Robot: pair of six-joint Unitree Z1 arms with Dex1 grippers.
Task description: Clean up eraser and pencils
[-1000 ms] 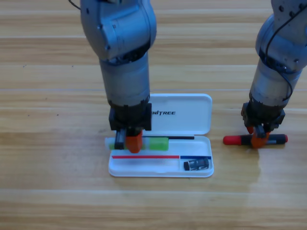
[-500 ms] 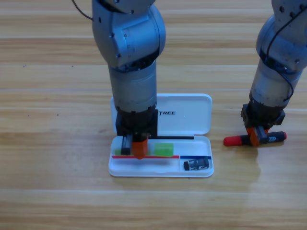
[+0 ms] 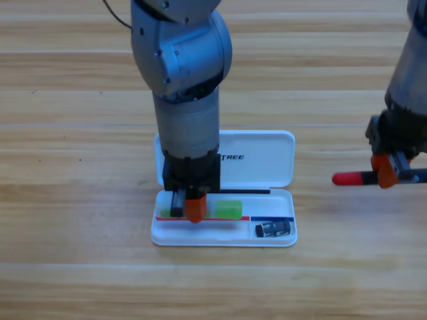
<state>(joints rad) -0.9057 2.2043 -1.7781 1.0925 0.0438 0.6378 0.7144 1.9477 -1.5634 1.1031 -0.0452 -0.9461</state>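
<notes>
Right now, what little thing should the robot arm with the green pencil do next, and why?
Probably move the left gripper toward the front, lower the green pencil in and let go. It still holds the green pencil over the back part of the white case, and the pencil is not yet in the case's long front compartment, near the eraser. The right gripper holds the red-capped pencil off to the right.

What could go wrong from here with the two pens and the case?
The left gripper holds the green pencil over the back part of the white case; letting go there could leave it out of the long front compartment. The right gripper holds the red-capped pencil at the picture's edge, where it might tilt or slip.
</notes>
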